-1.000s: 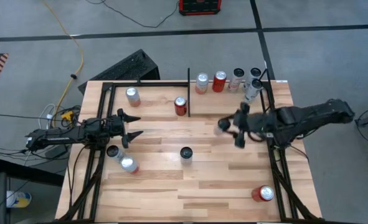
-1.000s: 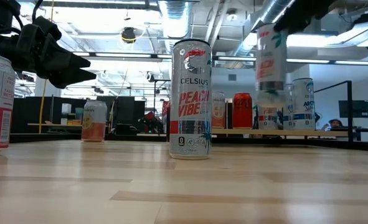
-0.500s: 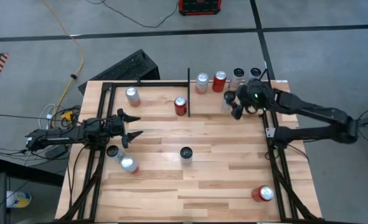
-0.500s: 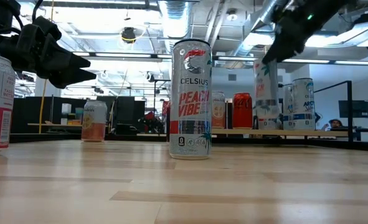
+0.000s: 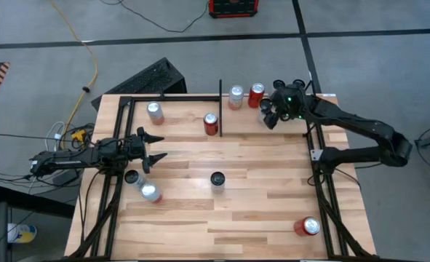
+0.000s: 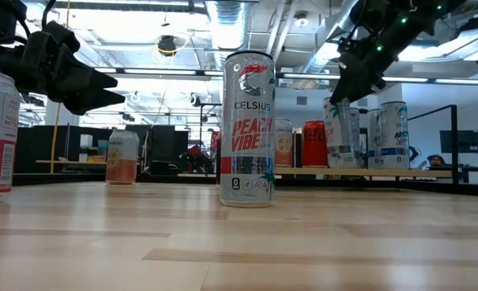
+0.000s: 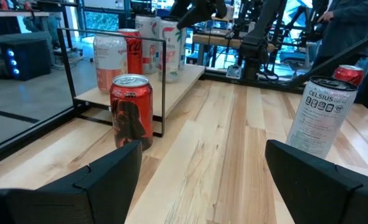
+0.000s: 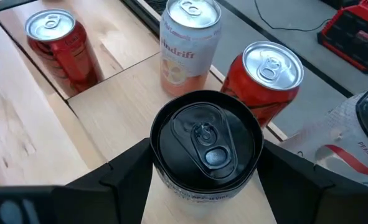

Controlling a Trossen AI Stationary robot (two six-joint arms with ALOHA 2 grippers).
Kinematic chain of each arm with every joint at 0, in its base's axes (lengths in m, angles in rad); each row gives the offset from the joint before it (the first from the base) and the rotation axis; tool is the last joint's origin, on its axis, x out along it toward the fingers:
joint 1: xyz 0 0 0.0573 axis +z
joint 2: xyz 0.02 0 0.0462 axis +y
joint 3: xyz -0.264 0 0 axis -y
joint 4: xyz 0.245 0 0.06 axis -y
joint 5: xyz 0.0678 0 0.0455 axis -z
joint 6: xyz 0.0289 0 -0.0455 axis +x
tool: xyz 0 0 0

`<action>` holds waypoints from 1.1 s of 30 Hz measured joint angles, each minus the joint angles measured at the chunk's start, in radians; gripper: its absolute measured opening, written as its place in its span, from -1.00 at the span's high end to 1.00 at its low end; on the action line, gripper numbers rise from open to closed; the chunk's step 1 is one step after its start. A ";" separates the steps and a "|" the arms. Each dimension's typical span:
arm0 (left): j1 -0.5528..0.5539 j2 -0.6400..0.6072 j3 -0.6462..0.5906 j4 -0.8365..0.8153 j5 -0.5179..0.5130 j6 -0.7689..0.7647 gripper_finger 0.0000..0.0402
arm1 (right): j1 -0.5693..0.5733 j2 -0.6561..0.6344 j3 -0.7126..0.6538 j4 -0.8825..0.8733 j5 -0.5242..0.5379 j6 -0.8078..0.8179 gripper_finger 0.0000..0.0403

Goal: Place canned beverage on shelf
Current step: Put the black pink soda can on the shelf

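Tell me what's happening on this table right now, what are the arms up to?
The right gripper holds a black-topped can between its fingers at the shelf in the table's far right corner, beside a red can and a pale can already standing there. In the low view it sits level with that row. The left gripper waits open over the table's left side, holding nothing. More cans stand scattered around the table.

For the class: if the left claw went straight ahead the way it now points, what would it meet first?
Probably nothing close: the left claw points across bare wood, between the red can and the Celsius can. Depth beyond is unclear.
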 joint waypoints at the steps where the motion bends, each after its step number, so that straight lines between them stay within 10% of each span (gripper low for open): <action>1: 0.000 0.000 0.000 0.000 0.000 0.000 -0.63 | -0.001 -0.002 0.000 -0.001 -0.001 -0.001 -0.40; 23: 0.000 0.000 0.000 0.000 0.000 0.000 -0.63 | -0.013 -0.034 0.049 -0.007 -0.004 -0.018 -0.67; 33: 0.000 0.000 0.000 0.000 0.000 0.000 -0.63 | 0.040 0.003 0.240 -0.173 0.081 0.419 -0.67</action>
